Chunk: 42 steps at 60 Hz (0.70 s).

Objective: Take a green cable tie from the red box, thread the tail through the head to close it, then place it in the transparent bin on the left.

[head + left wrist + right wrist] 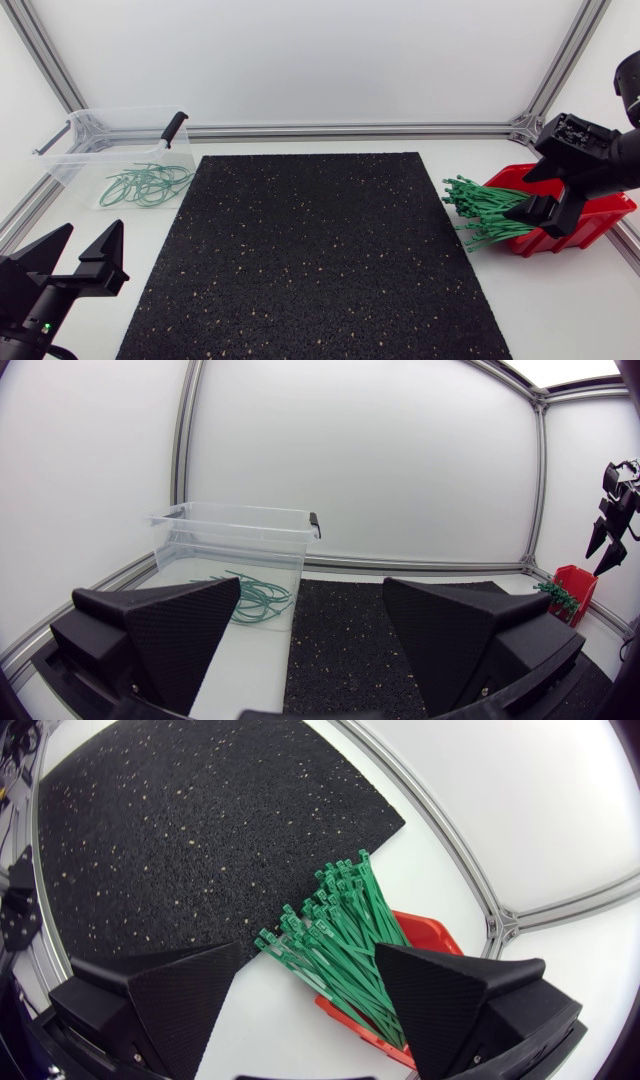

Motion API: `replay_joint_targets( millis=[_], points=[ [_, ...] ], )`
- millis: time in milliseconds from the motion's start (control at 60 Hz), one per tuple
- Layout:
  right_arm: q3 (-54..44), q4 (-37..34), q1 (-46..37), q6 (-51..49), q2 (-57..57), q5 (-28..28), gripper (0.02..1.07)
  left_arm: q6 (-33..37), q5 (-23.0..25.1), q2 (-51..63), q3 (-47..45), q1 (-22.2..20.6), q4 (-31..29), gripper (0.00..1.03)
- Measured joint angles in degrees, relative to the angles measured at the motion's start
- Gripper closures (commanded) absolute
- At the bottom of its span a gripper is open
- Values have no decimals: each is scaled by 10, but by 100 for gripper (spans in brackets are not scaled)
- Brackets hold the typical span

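A bundle of green cable ties sticks out of the red box at the right side of the table, heads fanned toward the mat. My right gripper hangs open just above the bundle, holding nothing. In the right wrist view the ties and the red box lie below and ahead of the open right gripper. The transparent bin stands at the back left with several closed green ties inside. My left gripper rests open and empty at the front left, well short of the bin.
A black speckled mat covers the middle of the table between bin and box. The bin carries black clip handles. An aluminium frame runs along the back edge and corners.
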Motion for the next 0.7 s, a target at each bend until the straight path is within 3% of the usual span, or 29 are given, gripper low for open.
replay_joint_targets(
  millis=[133, 333, 700],
  points=[
    [-21, -28, -1, -113, 16, 2, 11, 0, 0, 0, 0, 0, 0, 4],
    [-93, -27, -3, -236, 17, 54, 11, 0, 0, 0, 0, 0, 0, 4],
    [-169, 39, 39, -297, 19, 118, 12, 0, 0, 0, 0, -1, 0, 4]
  ],
)
